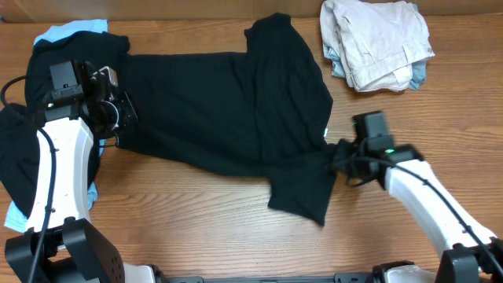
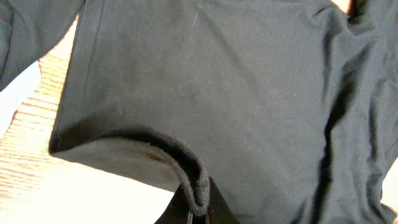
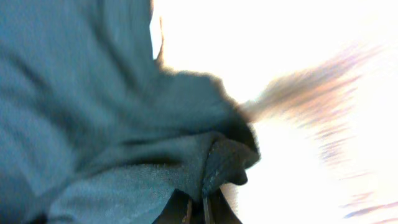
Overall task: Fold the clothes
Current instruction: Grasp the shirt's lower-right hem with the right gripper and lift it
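A black short-sleeved shirt lies spread across the middle of the wooden table. My left gripper is shut on the shirt's left hem; the left wrist view shows the folded hem pinched between the fingers. My right gripper is shut on the shirt's right edge near the lower sleeve. The right wrist view is blurred and shows bunched dark fabric clamped in the fingers.
A folded stack of beige and cream garments sits at the back right. More black clothes and a light blue garment lie at the left, under and behind my left arm. The table's front edge is near both arm bases.
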Controlling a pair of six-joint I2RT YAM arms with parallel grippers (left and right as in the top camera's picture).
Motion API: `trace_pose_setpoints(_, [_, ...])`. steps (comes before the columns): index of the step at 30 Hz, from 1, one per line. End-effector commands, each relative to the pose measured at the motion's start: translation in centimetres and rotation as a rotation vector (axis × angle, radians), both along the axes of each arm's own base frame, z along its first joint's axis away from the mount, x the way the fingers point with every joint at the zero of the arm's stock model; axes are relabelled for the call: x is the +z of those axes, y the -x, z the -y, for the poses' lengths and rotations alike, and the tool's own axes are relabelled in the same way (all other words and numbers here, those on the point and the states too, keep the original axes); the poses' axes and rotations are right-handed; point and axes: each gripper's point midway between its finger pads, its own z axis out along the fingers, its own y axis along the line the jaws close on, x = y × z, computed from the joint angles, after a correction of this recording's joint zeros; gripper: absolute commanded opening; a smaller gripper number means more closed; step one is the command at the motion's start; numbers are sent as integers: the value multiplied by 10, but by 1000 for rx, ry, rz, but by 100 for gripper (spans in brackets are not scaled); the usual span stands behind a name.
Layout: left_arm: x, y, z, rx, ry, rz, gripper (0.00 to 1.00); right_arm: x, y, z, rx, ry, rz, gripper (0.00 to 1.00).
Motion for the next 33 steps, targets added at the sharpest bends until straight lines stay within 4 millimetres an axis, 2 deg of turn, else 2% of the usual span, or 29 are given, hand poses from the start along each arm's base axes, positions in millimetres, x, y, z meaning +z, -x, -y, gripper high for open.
trace_pose_setpoints(1, [9,-1,-2,-21,-29,22,4,10,-13,29,-27,16,40,4])
trace_pose_setpoints(2, [9,0,-2,-23,-29,21,4,10,-14,32,-25,-1,42,6])
trace_pose_setpoints(3, [9,0,-2,-23,-29,21,4,11,-14,33,-16,-25,43,16])
trace_pose_setpoints(5, [9,-1,-2,-23,-29,22,4,13,-11,31,-2,-99,35,44])
trace_pose_setpoints(6, [9,0,-2,-23,-29,21,4,14,-9,29,-1,-126,25,52])
trace_pose_setpoints(10, [9,0,-2,-24,-29,20,4,17,5,17,16,-202,-39,65])
trace_pose_setpoints(17, [8,0,-2,-39,-37,21,4,8,47,-15,117,-204,-195,66])
trace_pose_setpoints(24, [8,0,-2,-39,-37,20,4,-14,75,-38,167,-42,-257,66])
trace_pose_setpoints(33, [8,1,-2,-38,-37,20,4,-33,84,-45,151,7,-264,65])
